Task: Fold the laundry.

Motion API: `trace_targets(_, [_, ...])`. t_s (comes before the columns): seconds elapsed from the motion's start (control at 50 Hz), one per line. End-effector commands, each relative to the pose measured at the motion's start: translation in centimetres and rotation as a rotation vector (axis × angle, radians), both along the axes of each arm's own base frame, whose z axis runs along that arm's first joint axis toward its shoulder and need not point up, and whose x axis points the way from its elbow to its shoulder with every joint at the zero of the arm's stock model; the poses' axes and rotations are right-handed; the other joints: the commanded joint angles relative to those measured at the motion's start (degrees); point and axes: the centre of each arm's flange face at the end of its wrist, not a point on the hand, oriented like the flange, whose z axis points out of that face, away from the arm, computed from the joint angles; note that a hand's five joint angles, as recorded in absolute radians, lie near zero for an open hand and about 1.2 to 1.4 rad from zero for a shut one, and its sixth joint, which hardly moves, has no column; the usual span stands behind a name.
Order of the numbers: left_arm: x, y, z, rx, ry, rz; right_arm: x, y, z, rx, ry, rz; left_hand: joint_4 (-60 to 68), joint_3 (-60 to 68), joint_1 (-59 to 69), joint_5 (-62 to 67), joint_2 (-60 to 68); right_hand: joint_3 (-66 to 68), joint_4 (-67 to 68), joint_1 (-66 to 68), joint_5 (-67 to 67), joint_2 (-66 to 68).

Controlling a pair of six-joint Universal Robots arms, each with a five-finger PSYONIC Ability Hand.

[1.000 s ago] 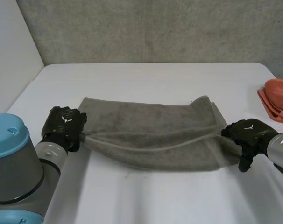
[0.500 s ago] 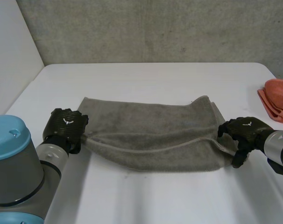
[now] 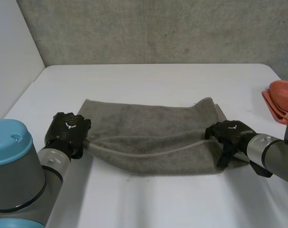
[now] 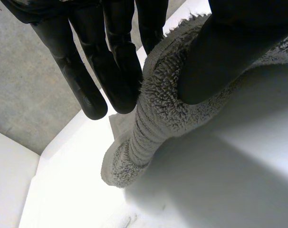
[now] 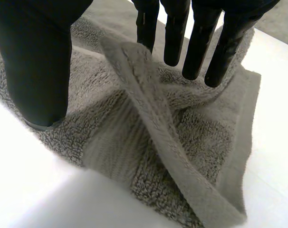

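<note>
grey terry towel [image 3: 153, 135] lies folded lengthwise across the middle of the white bench [image 3: 148, 80]. left hand [image 3: 67, 130] is at its left end, the bunched edge pinched between the thumb and the fingers [image 4: 118, 71]. right hand [image 3: 229, 133] sits on the right end, fingers [image 5: 196, 47] straight and slightly spread, a raised ridge of towel standing between them and the thumb, not clamped. an orange cloth [image 3: 279, 102] lies at the bench's right edge.

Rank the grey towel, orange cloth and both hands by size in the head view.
Largest: grey towel.
Next: left hand and right hand, about alike.
Smallest as seen: orange cloth, though it is partly cut off, so unsure.
</note>
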Motion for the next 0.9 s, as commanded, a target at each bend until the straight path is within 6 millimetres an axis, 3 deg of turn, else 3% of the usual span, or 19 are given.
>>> trace_targets(0.02, [0.0,0.0,0.0,0.001,0.000,-0.001,-0.2,-0.6,-0.8,-0.013,0.051,-0.041,11.17,11.66,16.54,13.77,11.61,8.47,8.32,11.33,7.64,7.86])
trace_targets(0.08, [0.0,0.0,0.0,0.001,0.000,-0.001,-0.4,-1.0,-1.0,-0.029,0.084,-0.074,11.17,11.66,16.54,13.77,11.61,10.65,10.50,13.51,9.82,10.04])
trace_targets(0.22, [0.0,0.0,0.0,0.002,-0.003,-0.001,-0.2,-1.3,-0.9,-0.093,0.157,-0.064,11.17,11.66,16.54,13.77,11.61,29.99,29.84,32.85,29.16,29.38])
trace_targets(0.3, [0.0,0.1,0.0,0.003,-0.004,0.001,0.1,-1.3,-0.7,-0.109,0.167,-0.046,11.17,11.66,16.54,13.77,11.61,56.29,56.14,59.15,55.46,55.68])
trace_targets(0.44, [-0.1,0.0,0.7,-0.013,-0.003,-0.001,1.5,-0.7,1.3,-0.153,0.163,-0.001,11.17,11.66,16.54,13.77,11.61,56.36,56.20,59.21,55.53,55.74])
trace_targets(0.46, [-0.2,-0.1,0.9,-0.020,0.001,-0.001,1.7,-0.5,2.1,-0.169,0.155,0.007,11.17,11.66,16.54,13.77,11.61,56.36,56.20,59.21,55.53,55.74])
trace_targets(0.48, [-0.2,-0.3,1.4,-0.034,0.009,0.002,2.1,-0.3,4.6,-0.235,0.135,0.017,11.17,11.66,16.54,13.77,11.61,56.36,56.20,59.21,55.53,55.74])
trace_targets(0.54, [-0.2,-1.1,5.0,-0.146,0.066,0.015,1.9,-0.1,9.5,-0.374,0.094,-0.001,11.17,11.66,16.54,13.77,11.61,56.36,56.20,59.21,55.53,55.74])
trace_targets(0.56, [-0.2,-1.3,7.2,-0.211,0.103,0.020,1.7,0.3,12.6,-0.467,0.066,-0.012,11.17,11.66,16.54,13.77,11.61,56.36,56.20,59.21,55.53,55.74])
trace_targets(0.62, [0.3,-1.3,11.2,-0.327,0.163,0.034,1.4,1.1,16.9,-0.598,0.026,-0.027,11.17,11.66,16.54,13.77,11.61,56.36,56.20,59.21,55.53,55.74])
trace_targets(0.64, [0.6,-1.1,13.4,-0.392,0.198,0.043,1.2,1.8,19.5,-0.677,0.002,-0.034,11.17,11.66,16.54,13.77,11.61,56.36,56.20,59.21,55.53,55.74])
trace_targets(0.7, [1.4,-0.6,16.9,-0.490,0.250,0.057,0.9,3.1,22.9,-0.776,-0.026,-0.037,11.17,11.66,16.54,13.77,11.61,56.36,56.20,59.21,55.53,55.74])
trace_targets(0.72, [1.7,-0.2,18.6,-0.536,0.275,0.061,0.7,4.0,24.9,-0.834,-0.038,-0.035,11.17,11.66,16.54,13.77,11.61,56.36,56.20,59.21,55.53,55.74])
trace_targets(0.82, [2.2,1.0,21.2,-0.557,0.290,0.066,0.3,5.7,26.8,-0.843,0.023,0.005,11.17,11.66,16.54,13.77,11.61,56.36,56.20,59.21,55.53,55.74])
trace_targets(0.9, [2.3,0.7,20.9,-0.489,0.250,0.069,0.3,4.6,25.4,-0.737,0.122,0.025,11.17,11.66,16.54,13.77,11.61,56.36,56.20,59.21,55.53,55.74])
